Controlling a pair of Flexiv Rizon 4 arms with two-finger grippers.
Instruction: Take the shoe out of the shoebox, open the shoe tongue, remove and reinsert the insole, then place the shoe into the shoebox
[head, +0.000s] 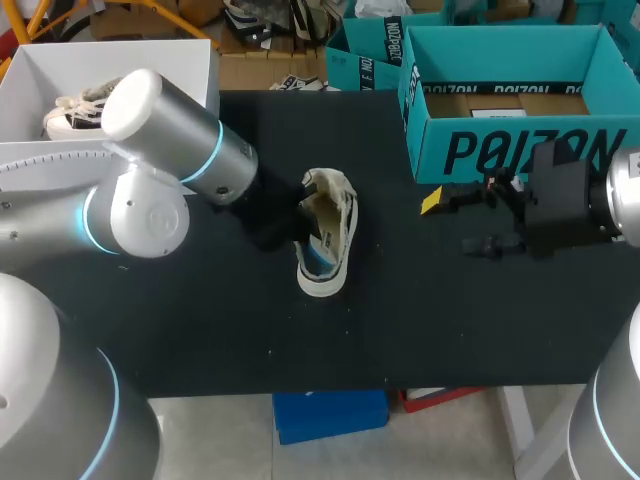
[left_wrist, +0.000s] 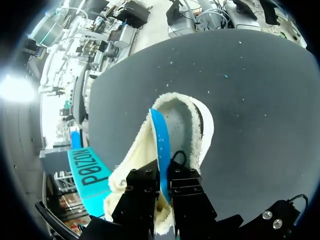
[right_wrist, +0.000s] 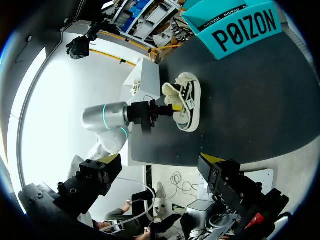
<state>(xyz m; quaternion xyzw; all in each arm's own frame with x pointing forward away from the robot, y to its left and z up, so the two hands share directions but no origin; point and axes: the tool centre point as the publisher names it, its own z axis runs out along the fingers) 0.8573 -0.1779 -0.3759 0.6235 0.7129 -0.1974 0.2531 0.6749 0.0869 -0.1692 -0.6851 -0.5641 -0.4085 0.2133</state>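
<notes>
A cream, fleece-lined shoe (head: 335, 225) stands upright on the black table (head: 200, 320), left of the teal shoebox (head: 520, 150). Its blue insole (left_wrist: 161, 145) stands on edge, partly out of the shoe's opening. My left gripper (left_wrist: 165, 197) reaches into the shoe from the left and is shut on the insole's edge. My right gripper (head: 470, 220) hovers wide open in front of the shoebox, well right of the shoe and holding nothing. In the right wrist view the shoe (right_wrist: 186, 100) lies far ahead of the open fingers (right_wrist: 111, 162), with the shoebox (right_wrist: 242, 27) beyond.
A white box (head: 30, 80) holding another shoe (head: 70, 115) stands at the back left, behind my left arm (head: 170, 150). Bare black tabletop lies in front of the shoe and between it and the right gripper.
</notes>
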